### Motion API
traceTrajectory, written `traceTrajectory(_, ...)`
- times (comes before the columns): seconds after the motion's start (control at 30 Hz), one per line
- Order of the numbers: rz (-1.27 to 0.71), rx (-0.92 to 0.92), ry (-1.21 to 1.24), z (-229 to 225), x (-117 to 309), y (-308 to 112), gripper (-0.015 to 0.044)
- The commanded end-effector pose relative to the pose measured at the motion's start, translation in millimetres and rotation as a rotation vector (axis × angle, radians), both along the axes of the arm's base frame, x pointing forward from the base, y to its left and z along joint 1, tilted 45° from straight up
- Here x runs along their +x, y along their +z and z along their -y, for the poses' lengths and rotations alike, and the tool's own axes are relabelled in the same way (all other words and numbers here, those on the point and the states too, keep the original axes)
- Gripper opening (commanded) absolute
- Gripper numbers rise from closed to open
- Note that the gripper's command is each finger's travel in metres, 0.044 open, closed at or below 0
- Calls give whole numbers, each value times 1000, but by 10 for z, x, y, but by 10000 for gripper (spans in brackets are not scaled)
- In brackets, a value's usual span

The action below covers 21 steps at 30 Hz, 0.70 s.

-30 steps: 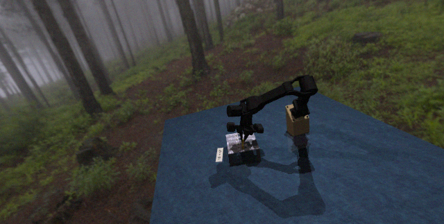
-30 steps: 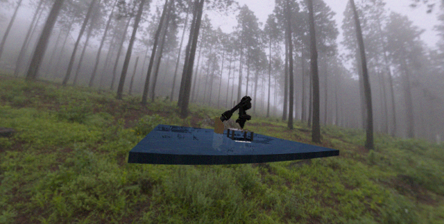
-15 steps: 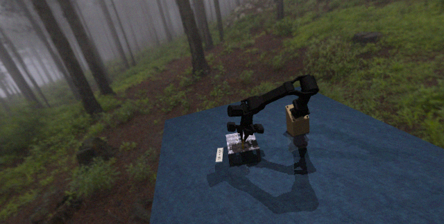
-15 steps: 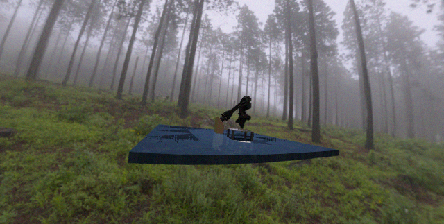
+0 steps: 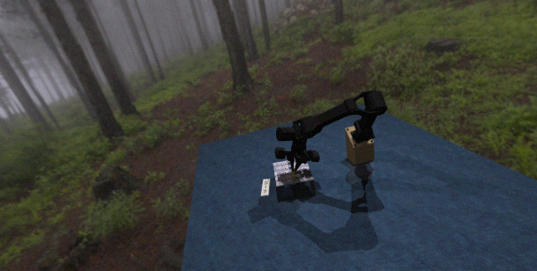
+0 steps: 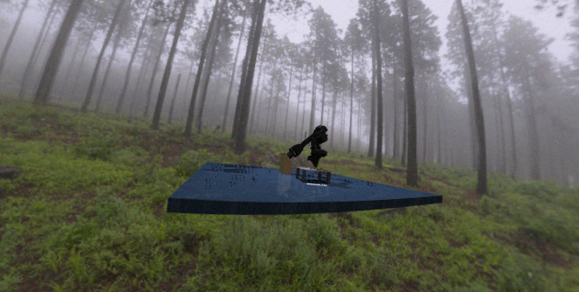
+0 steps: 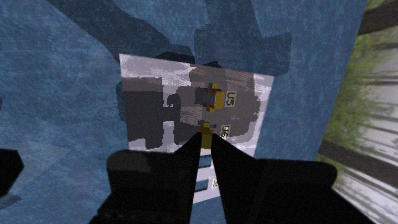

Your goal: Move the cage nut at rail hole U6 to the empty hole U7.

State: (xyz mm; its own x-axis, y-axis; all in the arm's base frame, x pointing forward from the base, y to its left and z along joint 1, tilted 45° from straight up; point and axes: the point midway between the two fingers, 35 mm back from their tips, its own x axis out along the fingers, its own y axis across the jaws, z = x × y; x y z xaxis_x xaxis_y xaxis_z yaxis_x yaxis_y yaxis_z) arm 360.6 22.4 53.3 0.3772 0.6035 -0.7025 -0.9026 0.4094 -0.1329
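- what's nearest you?
- my gripper (image 5: 294,171) (image 6: 316,165) (image 7: 205,136), pointing down, its fingers pinching the yellow cage nut (image 5: 294,176) (image 7: 206,143).
- where's that nut?
- beside the u6 label (image 7: 225,128), at or just over its hole. i can't tell whether its wings are free of the rail plate (image 5: 282,166) (image 7: 145,70).
- which way is u7?
- along the row, away from the other nut (image 7: 219,100) at u5. in my wrist view that's down the picture; i take the nearer dark slot (image 7: 205,161) for u7, though its label is hidden. the nut's longer visible side seems to run along that row.
- so what next?
- i'd make sure it's lifted clear, shift it one hole along, keep it square and press until both wings open. tilting could leave one wing caught on top.
- and farther out?
- a small card (image 5: 265,187) beside the rail on the blue table (image 5: 419,179) (image 6: 271,193) (image 7: 50,100), then my tan base block (image 5: 361,154) (image 6: 285,165).
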Motion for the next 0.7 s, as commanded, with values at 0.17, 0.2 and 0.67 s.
traceTrajectory(0.17, 4, -4, -13, -1, -14, -11, 27)
traceTrajectory(0.2, 5, -4, -14, -1, -14, -11, 27)
traceTrajectory(0.67, 19, -8, -28, -4, -22, -12, 27)
